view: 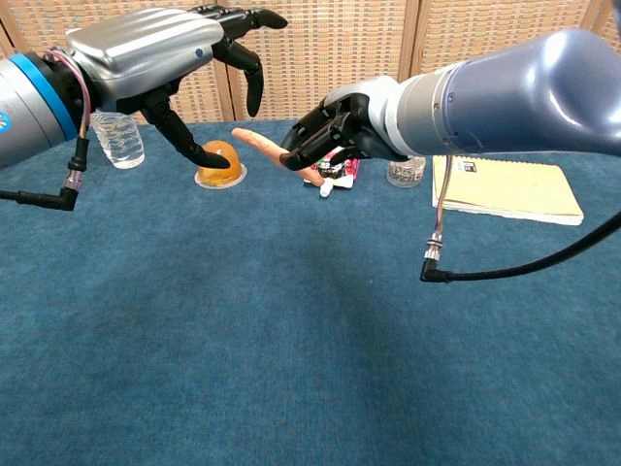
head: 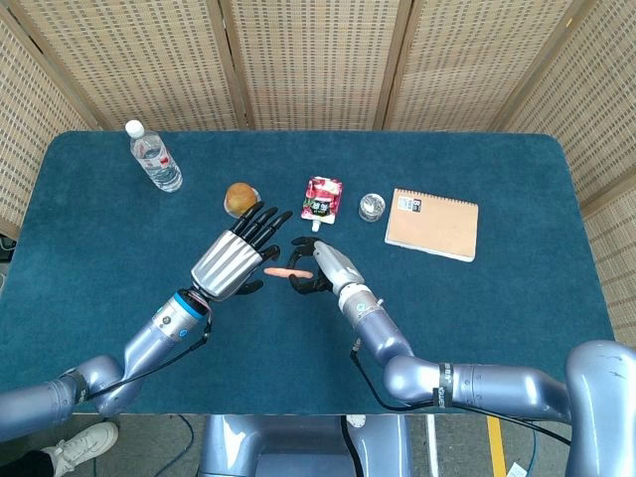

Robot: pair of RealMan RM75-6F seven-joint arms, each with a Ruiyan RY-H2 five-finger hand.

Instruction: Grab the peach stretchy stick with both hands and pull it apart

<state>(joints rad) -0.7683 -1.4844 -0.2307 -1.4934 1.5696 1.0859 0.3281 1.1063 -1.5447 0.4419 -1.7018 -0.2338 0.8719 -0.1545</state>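
Observation:
The peach stretchy stick [head: 282,271] [view: 260,147] hangs above the table's middle, its left end higher than its right. My right hand [head: 320,268] [view: 342,124] grips its right end, leaving the left end free. My left hand [head: 235,258] [view: 155,58] hovers just left of that free end with its fingers spread and nothing in them. A small gap separates it from the stick.
On the blue table [head: 497,328] stand a water bottle [head: 153,156] at the far left, an orange jelly cup [head: 238,198], a red pouch [head: 321,197], a small round tin [head: 372,207] and a tan notebook [head: 431,224].

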